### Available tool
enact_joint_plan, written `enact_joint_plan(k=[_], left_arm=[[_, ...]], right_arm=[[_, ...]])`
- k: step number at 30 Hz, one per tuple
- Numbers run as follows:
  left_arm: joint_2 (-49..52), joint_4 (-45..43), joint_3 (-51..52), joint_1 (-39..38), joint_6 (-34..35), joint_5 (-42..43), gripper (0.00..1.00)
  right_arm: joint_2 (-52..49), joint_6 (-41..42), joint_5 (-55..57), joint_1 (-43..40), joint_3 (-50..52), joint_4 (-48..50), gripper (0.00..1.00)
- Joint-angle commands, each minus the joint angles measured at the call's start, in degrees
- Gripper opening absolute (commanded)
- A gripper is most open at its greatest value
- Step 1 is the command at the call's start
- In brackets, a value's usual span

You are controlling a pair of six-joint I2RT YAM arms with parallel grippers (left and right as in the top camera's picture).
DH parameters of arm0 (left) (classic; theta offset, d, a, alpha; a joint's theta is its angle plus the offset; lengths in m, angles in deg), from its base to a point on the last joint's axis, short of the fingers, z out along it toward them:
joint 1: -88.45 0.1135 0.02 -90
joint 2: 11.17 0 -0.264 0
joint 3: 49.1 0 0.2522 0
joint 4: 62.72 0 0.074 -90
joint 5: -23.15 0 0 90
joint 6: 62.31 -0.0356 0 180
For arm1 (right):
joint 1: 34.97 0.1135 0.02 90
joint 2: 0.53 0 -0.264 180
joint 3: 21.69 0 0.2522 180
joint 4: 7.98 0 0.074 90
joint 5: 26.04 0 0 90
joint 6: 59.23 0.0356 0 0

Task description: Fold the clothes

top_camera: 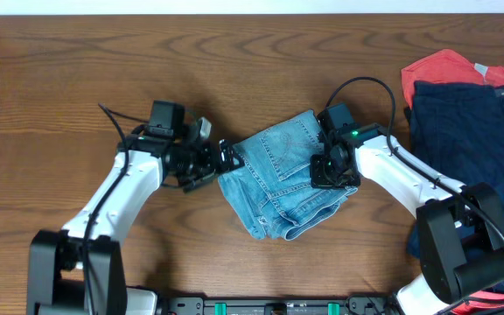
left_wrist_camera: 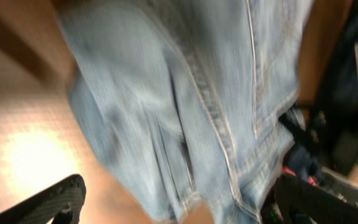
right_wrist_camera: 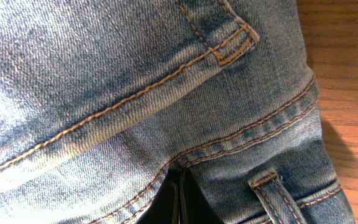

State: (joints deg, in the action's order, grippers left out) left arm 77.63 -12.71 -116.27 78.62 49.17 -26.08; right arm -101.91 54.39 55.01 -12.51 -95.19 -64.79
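The right jaws sit closed against the light-blue jeans [top_camera: 283,179], any pinched layer hidden; the left jaws gape empty beside them. The jeans lie folded small at the centre of the desk [top_camera: 59,70]. Folding looks nearly done, calling next for the left jaws to close on the jeans' left edge.

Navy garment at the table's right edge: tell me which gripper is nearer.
Right. The right gripper sits on the right side of the jeans, left of the navy garment; the left gripper sits at their left edge, farther away.
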Motion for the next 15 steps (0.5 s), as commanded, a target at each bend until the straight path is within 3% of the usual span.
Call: enact_joint_plan(k=[1, 5, 15], left_arm=[[-0.4, 3.0, 0.5, -0.4, -4.2, 5.1, 0.98], [0.3, -1.9, 5.7, -2.5, -2.7, 5.1, 0.98], [4.6, -33.9, 21.0, -6.5, 18.8, 5.0, 0.98]], right_arm=[[-3.5, -0.1, -0.6, -0.3, 1.5, 0.0, 0.02], [-3.5, -0.1, -0.9, -0.3, 1.5, 0.0, 0.03], [-3.5, -0.1, -2.1, -0.3, 1.5, 0.0, 0.03]])
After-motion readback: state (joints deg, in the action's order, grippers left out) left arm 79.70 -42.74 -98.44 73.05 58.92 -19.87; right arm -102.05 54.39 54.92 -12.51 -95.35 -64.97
